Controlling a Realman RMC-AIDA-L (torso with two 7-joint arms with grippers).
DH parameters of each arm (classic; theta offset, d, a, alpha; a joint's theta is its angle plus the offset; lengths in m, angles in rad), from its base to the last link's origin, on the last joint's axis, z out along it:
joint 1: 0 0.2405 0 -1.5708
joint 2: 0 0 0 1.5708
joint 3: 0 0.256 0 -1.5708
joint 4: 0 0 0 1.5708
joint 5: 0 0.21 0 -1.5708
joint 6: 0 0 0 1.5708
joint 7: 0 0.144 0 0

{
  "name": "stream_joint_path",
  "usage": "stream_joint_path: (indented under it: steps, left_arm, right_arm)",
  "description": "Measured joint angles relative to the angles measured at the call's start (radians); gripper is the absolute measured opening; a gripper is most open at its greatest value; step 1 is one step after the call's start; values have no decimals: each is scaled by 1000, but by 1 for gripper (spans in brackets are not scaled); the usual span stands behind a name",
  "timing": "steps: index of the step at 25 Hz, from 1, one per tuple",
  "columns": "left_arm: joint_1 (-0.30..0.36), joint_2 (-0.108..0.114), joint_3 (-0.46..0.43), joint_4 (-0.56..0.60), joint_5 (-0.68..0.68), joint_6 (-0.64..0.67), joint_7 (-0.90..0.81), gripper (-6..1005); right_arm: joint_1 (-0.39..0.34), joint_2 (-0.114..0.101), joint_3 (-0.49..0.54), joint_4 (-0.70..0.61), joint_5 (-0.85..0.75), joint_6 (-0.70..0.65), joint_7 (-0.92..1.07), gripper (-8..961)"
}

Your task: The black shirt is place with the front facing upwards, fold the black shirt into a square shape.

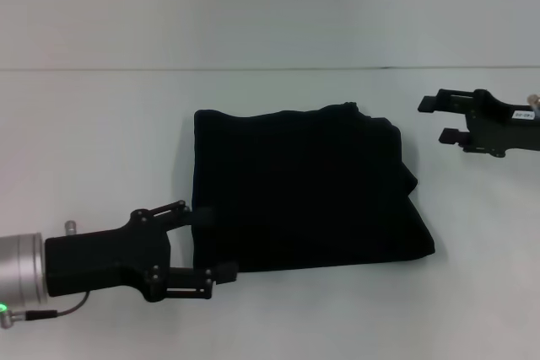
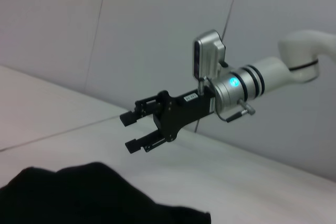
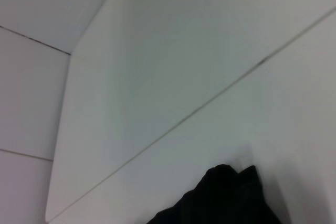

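Black cloth shirt (image 1: 308,187) lies folded almost square mid-table (image 1: 101,124). Left end effector (image 1: 213,244) sits open at its seven o'clock corner; right end effector (image 1: 439,120) waits open at two o'clock. Folding looks unfinished; next, move the right end effector in to the shirt.

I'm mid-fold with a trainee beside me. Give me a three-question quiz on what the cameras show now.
1. True or false: the black shirt lies folded into a rough square on the table.
2. Which gripper is at the shirt's near left corner? A) left gripper B) right gripper
3. Fill in: the right gripper is ____ and holds nothing, clear of the shirt.

Key: 1 true. 2 A; its upper finger overlaps the shirt's edge in the head view, contact unclear. 3 open.
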State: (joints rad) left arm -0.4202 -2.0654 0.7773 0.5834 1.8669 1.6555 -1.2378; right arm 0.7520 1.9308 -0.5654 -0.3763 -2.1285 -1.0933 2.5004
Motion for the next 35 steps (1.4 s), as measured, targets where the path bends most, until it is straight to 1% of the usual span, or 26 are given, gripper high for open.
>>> stream_joint_path:
  steps: [4,9,13,14,15,20,23,24,25,26,30,35]
  left_arm:
    - [2,10,-14,6,22,3,0,953]
    - [12,8,-12,10,23,6,20,952]
    - [12,6,-9,12,33,7,21,952]
    - [11,5,-9,12,37,7,20,952]
    - [11,5,-9,12,37,7,20,952]
    - [12,5,-13,17,44,11,13,952]
    - [12,6,-14,17,44,16,13,952]
    - [12,7,-14,17,44,19,12,952]
    - [13,8,-14,17,45,23,12,952]
    - [13,9,-15,17,45,26,12,952]
    - [13,9,-21,17,45,38,12,952]
    - [12,10,-28,17,45,51,12,952]
  right_arm:
    - [6,2,0,41,4,33,17,794]
    - [11,7,2,63,6,67,17,792]
    - [24,24,-2,69,7,96,17,789]
    - [33,33,-4,70,7,117,16,789]
    - [33,33,-4,70,7,117,16,788]
    - [58,59,-5,76,2,171,13,784]
    - [65,79,-2,90,7,206,15,782]
    - [67,94,2,90,15,225,14,781]
    - [67,94,2,90,15,225,14,780]
    - [68,102,1,90,19,234,12,780]
    - [73,110,-4,90,21,251,8,777]
    - [77,111,-3,79,21,253,-2,773]
